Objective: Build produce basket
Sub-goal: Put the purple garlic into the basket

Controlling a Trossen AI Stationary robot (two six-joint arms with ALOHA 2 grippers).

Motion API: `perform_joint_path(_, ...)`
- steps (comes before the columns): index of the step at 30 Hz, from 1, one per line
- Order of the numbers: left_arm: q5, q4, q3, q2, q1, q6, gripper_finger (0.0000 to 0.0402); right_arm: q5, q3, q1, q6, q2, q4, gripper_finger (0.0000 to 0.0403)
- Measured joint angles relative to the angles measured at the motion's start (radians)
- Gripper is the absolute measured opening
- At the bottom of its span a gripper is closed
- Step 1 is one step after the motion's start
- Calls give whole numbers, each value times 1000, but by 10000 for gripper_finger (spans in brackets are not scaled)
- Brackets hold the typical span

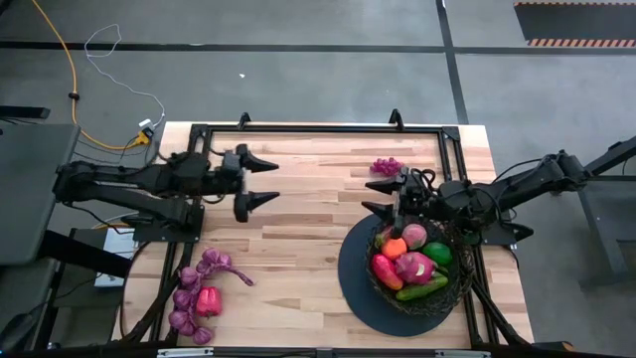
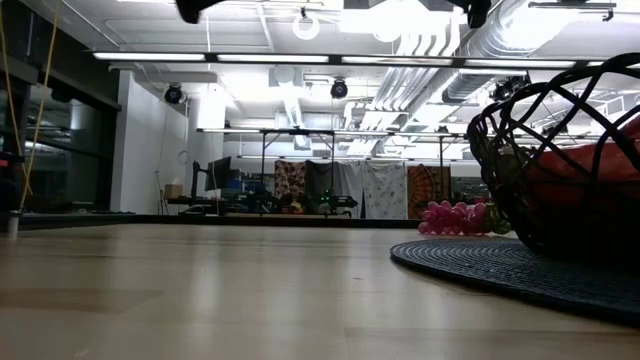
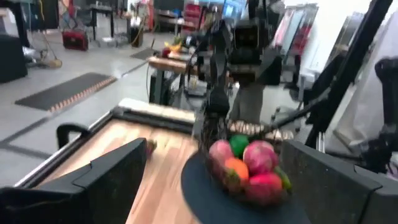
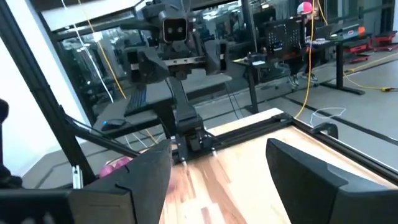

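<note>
**Basket nearly full, some fruit left out**

The basket (image 1: 417,267) sits on the right, holding about six fruits. The right gripper (image 1: 381,197) hangs by its far-left rim, fingers apart and empty, probably just done dropping. The left gripper (image 1: 266,181), also spread wide, is moving at the far left. One grape bunch (image 1: 387,166) lies far; a string of purple onions with one pepper (image 1: 208,302) lies near-left.
</note>
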Motion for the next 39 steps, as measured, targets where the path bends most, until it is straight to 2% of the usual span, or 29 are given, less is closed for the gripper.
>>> perform_joint_path(4,3,-201,0,-102,-23,-39,360,47,0,-11,10,0,-3,252)
perform_joint_path(7,7,-382,0,-159,-59,-128,360,72,0,-23,12,0,-3,252)
perform_joint_path(12,14,-734,0,-192,-145,-438,360,78,0,-42,47,0,-4,252)
perform_joint_path(18,135,-1082,0,-119,-272,-770,360,79,0,-58,37,0,-11,252)
perform_joint_path(26,297,-1209,0,61,-464,-1039,360,77,0,-69,36,0,-63,252)
perform_joint_path(31,295,-1216,0,162,-546,-1149,360,76,0,-68,36,0,-76,252)
perform_joint_path(39,292,-1206,0,265,-555,-1226,360,48,0,-68,36,0,-121,252)
